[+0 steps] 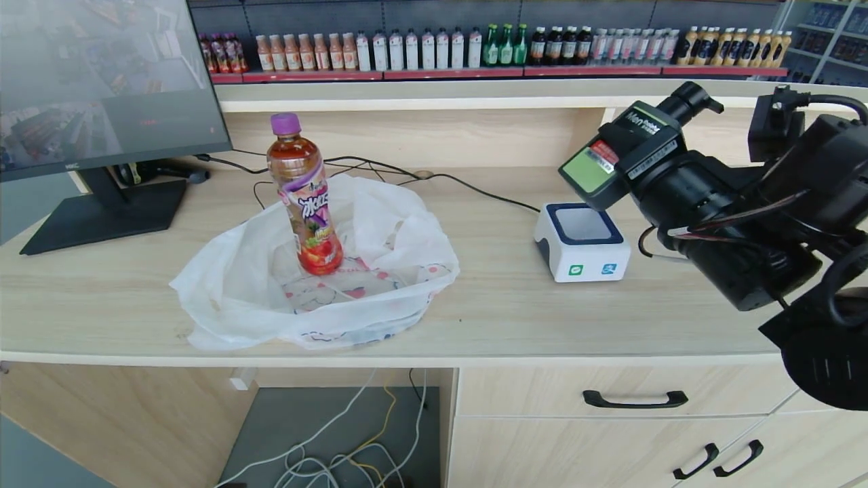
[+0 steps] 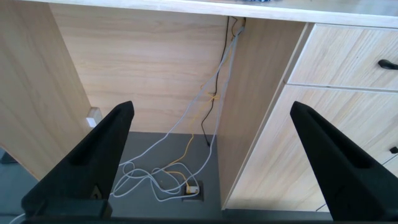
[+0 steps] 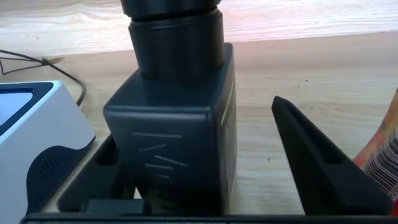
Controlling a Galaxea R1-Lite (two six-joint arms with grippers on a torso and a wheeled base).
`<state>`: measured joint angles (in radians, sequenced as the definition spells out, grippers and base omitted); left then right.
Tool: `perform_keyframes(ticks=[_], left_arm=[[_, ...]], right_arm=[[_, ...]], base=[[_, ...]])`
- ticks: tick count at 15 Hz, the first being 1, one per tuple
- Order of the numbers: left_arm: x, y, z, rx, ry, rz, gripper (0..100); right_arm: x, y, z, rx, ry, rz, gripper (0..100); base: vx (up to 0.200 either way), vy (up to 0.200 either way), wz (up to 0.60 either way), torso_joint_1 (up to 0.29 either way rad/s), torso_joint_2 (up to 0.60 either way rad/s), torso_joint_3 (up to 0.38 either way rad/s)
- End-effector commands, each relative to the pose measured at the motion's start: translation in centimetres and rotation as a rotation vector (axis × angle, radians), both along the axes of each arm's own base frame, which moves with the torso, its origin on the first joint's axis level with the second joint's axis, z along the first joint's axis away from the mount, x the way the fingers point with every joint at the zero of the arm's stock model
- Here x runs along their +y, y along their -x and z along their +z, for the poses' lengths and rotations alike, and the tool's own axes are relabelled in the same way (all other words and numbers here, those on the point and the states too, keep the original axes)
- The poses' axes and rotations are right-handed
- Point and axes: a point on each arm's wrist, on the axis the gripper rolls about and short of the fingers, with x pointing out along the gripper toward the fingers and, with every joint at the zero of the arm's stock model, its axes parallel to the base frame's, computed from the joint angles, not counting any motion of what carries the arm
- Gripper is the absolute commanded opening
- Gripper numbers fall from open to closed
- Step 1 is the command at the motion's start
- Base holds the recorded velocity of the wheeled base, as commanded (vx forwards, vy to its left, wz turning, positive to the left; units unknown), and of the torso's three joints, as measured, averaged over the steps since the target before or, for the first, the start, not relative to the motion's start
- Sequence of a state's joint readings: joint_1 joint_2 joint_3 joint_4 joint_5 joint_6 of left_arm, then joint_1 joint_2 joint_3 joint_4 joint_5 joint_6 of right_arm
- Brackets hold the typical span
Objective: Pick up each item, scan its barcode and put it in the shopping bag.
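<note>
The right jaws are closed on a dark bottle [image 1: 627, 152] with a green label, holding it off the desk [image 1: 508, 312] at a tilt. The bottle hangs just above the white scanner [image 1: 582, 242] and a little toward the robot's right of it, with its labelled end nearest the scanner's window. In the right wrist view the bottle sits between the black fingers [image 3: 323, 162], and the scanner's corner shows close beside it. Well to the left of the scanner lies the white shopping bag [image 1: 224, 285], spread open on the desk. A purple-capped drink bottle [image 1: 305, 196] stands upright inside the bag. Farther left of the scanner, past the bag, is a monitor [image 1: 102, 74] on its stand. The left jaws are wide open and hold nothing. Their fingers [image 2: 93, 162] are down in front of the desk, facing the open bay with loose cables [image 2: 161, 177] on the floor, below and left of the scanner.
</note>
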<state>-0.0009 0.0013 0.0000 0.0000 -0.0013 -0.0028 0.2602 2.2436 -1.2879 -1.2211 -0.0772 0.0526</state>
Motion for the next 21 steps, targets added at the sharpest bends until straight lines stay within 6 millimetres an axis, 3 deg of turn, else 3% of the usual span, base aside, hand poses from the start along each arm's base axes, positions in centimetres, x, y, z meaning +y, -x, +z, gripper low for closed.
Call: perform_keyframes(ticks=[1,12,19,21], left_arm=[[0.0,0.0,0.0,0.0,0.0,-0.001,100],[0.0,0.0,0.0,0.0,0.0,-0.001,100],[0.0,0.0,0.0,0.0,0.0,-0.001,100],[0.0,0.0,0.0,0.0,0.0,-0.001,100]], right_arm=[[-0.1,0.0,-0.1,0.005,-0.001,0.0,0],[0.1,0.1,0.2,-0.005,-0.005,0.005,0],[0.5,2.9,5.4,-0.107,-0.042,0.032,0],[0.2,3.6,5.7,-0.106,-0.042,0.031,0]], base=[[0.0,0.0,0.0,0.0,0.0,0.0],[0.0,0.0,0.0,0.0,0.0,0.0],[0.0,0.0,0.0,0.0,0.0,0.0],[0.0,0.0,0.0,0.0,0.0,0.0]])
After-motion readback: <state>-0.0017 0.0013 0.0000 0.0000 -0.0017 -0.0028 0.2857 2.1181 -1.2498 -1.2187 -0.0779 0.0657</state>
